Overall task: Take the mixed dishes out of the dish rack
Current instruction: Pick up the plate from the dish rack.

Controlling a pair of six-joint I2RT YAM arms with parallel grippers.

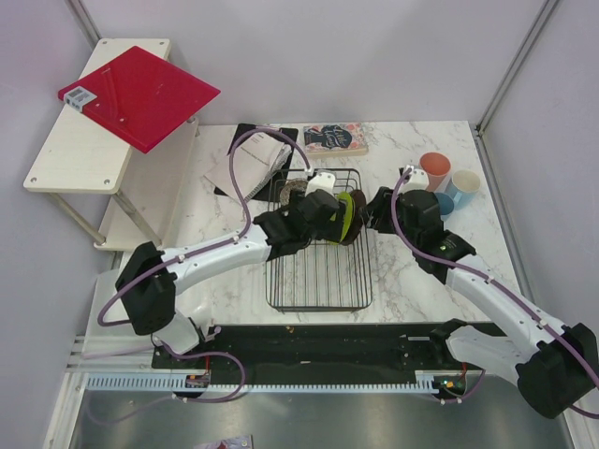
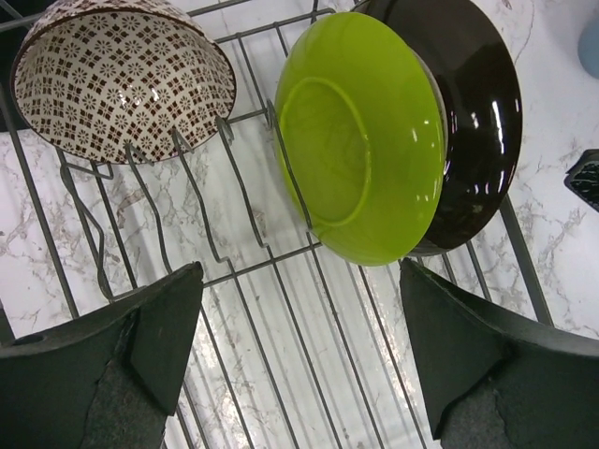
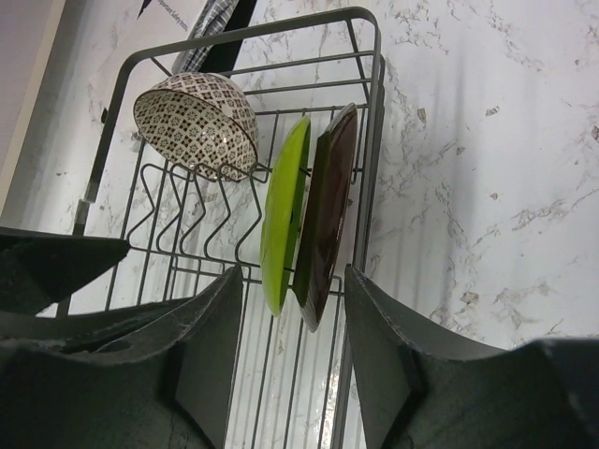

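The black wire dish rack [image 1: 318, 271] sits mid-table. A lime green plate [image 1: 344, 217] and a dark-backed plate [image 1: 357, 219] stand on edge in it, with a patterned brown bowl [image 1: 294, 192] at its far left. My left gripper [image 1: 325, 208] is open and empty above the rack; in its view [image 2: 299, 346] the green plate [image 2: 360, 131], dark plate [image 2: 482, 122] and bowl [image 2: 122, 75] lie just ahead. My right gripper [image 3: 292, 341] is open, and the lower edges of the green plate [image 3: 285, 210] and dark plate [image 3: 328, 215] show between its fingers. The bowl [image 3: 197, 122] is further back.
A pink cup [image 1: 434, 170], a light blue mug [image 1: 464, 184] and a darker blue cup [image 1: 445, 203] stand at the back right, close to my right arm. A book [image 1: 334, 137] and a light cloth [image 1: 267, 154] lie behind the rack. A red board [image 1: 140, 94] rests on the white shelf [image 1: 65, 150].
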